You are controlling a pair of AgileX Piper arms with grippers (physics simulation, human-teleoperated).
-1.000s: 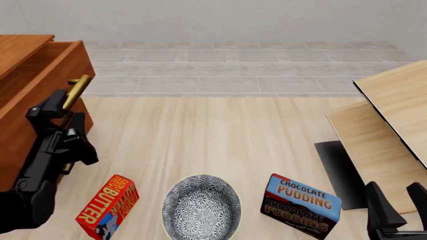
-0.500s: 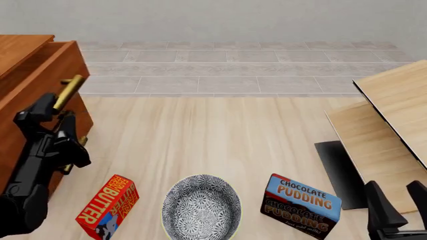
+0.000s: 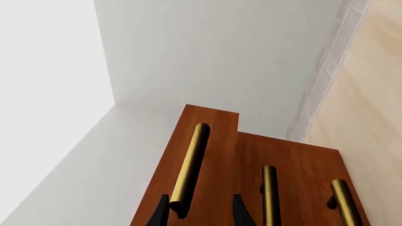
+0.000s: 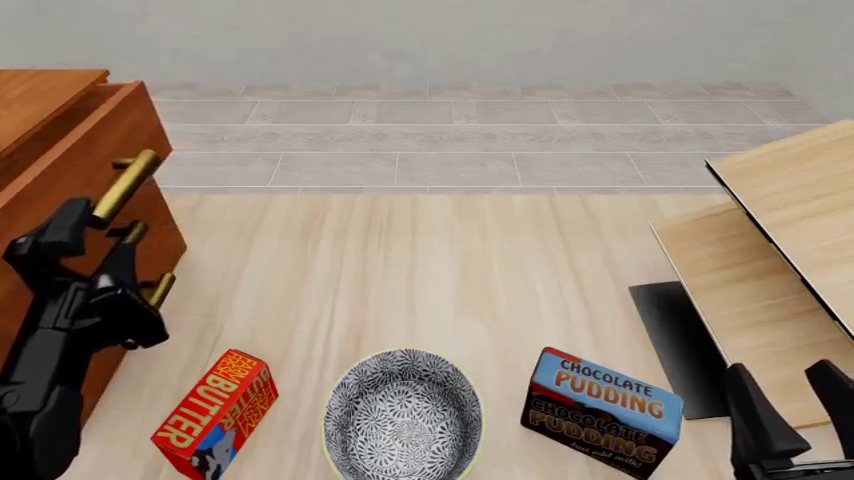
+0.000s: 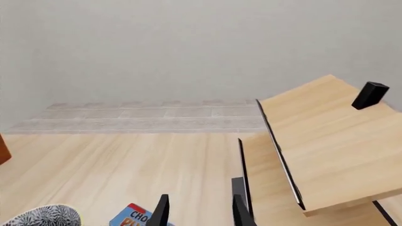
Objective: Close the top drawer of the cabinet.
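Pale wood counter (image 4: 400, 270); reddish-brown wooden cabinet (image 4: 54, 240) at left edge, top drawer (image 4: 80, 140) slightly out. Left hand (image 3: 199, 212) spread astride long brass bar handle (image 3: 190, 167). Rigid, likely low-friction slide; push front panel.

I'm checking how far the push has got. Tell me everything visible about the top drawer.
The top drawer is reddish-brown wood with a long brass bar handle. It juts only slightly beyond the fronts below, nearly shut, at the cabinet on the table's left. The left gripper has a finger either side of the handle's end; contact isn't clear.
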